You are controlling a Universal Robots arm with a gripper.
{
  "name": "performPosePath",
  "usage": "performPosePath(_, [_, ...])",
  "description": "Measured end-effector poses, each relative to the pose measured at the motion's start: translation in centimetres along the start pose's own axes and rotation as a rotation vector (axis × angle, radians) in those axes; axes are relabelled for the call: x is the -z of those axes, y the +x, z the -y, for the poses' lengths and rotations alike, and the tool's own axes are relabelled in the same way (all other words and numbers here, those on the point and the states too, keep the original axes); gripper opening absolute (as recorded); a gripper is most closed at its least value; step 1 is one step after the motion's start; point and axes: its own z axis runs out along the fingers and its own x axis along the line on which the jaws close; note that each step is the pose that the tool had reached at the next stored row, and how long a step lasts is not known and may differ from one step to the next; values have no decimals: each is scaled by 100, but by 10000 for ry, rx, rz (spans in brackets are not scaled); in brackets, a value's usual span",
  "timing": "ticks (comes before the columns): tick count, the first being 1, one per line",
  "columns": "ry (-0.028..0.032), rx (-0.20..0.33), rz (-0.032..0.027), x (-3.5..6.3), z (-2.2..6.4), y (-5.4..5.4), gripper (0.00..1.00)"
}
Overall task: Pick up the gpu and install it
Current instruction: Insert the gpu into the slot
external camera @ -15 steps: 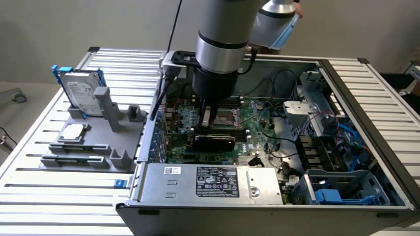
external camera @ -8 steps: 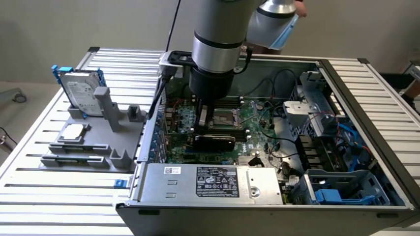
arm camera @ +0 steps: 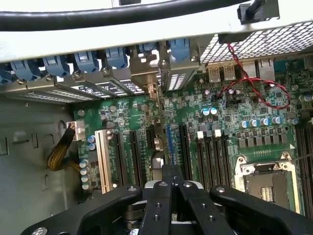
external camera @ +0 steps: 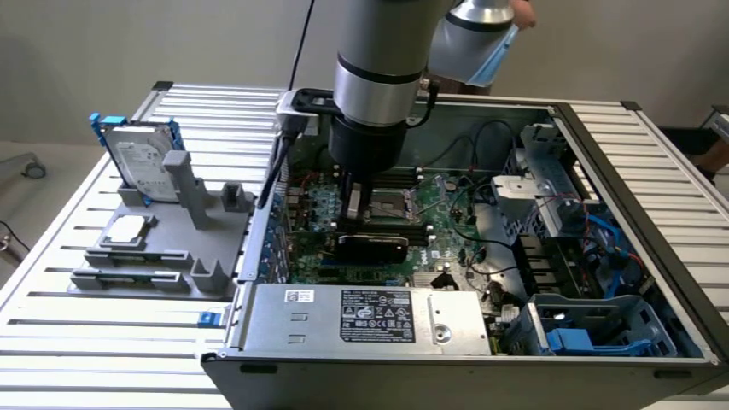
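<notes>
A robotics lab or workshop: an opened computer case lies on a slatted aluminium table, with a grey parts fixture beside it

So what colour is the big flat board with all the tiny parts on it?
Green. The motherboard shows best in the wrist view, inside the computer case.

The gpu stands on the motherboard inside the open computer case, beneath the tool.
</notes>
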Motion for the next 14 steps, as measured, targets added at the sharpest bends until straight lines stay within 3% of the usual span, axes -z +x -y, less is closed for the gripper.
performPosePath(4, [13,296,-26,-5,1,-1,11])
performPosePath(9, [100,962,-85,-23,3,-1,11])
performPosePath(14, [113,1263,-109,-24,2,-7,11])
